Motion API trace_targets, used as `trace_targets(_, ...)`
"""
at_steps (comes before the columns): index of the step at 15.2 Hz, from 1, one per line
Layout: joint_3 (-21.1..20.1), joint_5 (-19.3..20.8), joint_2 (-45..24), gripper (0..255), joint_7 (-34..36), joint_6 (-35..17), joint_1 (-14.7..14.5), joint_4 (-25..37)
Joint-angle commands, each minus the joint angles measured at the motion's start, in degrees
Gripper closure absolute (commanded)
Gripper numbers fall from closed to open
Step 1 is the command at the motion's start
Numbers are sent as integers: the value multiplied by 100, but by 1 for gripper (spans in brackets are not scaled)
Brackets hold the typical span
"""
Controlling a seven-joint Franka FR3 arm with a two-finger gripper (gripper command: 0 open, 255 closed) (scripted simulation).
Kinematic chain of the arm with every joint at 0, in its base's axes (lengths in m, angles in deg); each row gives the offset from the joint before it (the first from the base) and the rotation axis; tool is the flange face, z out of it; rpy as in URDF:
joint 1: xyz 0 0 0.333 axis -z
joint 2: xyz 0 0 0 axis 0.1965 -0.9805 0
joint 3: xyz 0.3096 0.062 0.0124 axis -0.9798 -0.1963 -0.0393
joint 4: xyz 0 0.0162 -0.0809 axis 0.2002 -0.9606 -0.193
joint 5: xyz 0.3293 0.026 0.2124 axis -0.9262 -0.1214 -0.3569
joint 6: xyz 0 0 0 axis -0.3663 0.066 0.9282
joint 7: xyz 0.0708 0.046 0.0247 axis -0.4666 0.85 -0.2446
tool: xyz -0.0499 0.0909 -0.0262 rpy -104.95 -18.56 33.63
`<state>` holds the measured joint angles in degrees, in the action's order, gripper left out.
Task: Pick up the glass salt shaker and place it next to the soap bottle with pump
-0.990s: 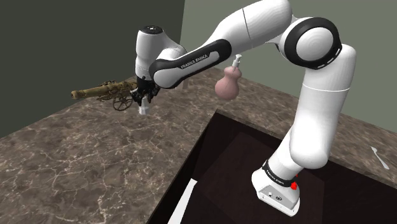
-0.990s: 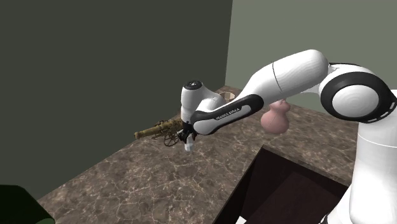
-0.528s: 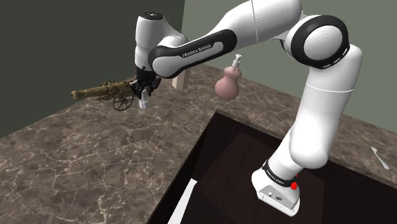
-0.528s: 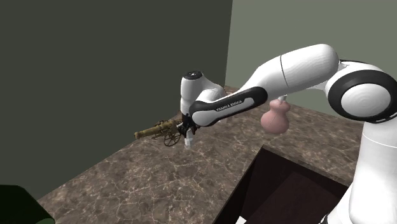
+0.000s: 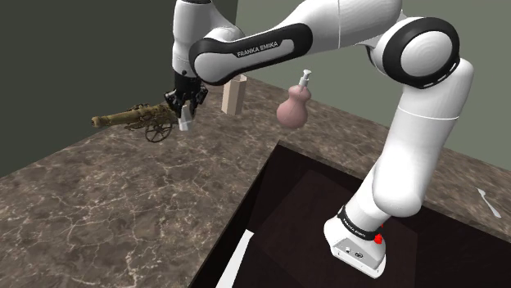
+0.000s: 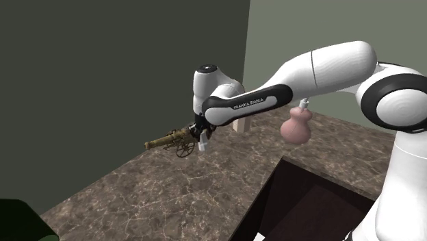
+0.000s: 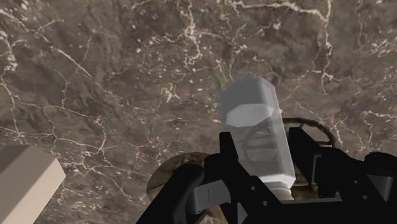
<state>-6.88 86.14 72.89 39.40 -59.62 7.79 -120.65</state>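
Note:
A small clear glass salt shaker (image 5: 185,123) (image 6: 202,142) (image 7: 256,130) hangs above the brown marble counter (image 5: 115,204). My black gripper (image 5: 185,113) (image 6: 201,134) (image 7: 267,158) is shut on it, and both fingers (image 7: 233,156) clasp its sides. It hovers right beside a brass toy cannon (image 5: 131,118) (image 6: 166,142), clear of the surface. The pink round soap bottle with a white pump (image 5: 295,106) (image 6: 297,125) stands farther along the counter toward the shoulder view's right, near the back wall.
A beige upright block (image 5: 234,95) (image 6: 239,125) (image 7: 25,181) stands between the gripper and the soap bottle. A dark sunken area (image 5: 303,213) borders the counter by my stand. A small white item (image 5: 489,200) lies at the far right.
The arm has risen and carried the shaker up, a little toward the back wall. The forearm no longer hides the beige block.

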Motion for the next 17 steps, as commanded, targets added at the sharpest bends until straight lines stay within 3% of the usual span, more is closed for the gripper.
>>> trace_targets(1,-9,-41,53,255,-48,143,10,96)
trace_targets(17,-64,-220,242,255,-279,1286,-5,1076)
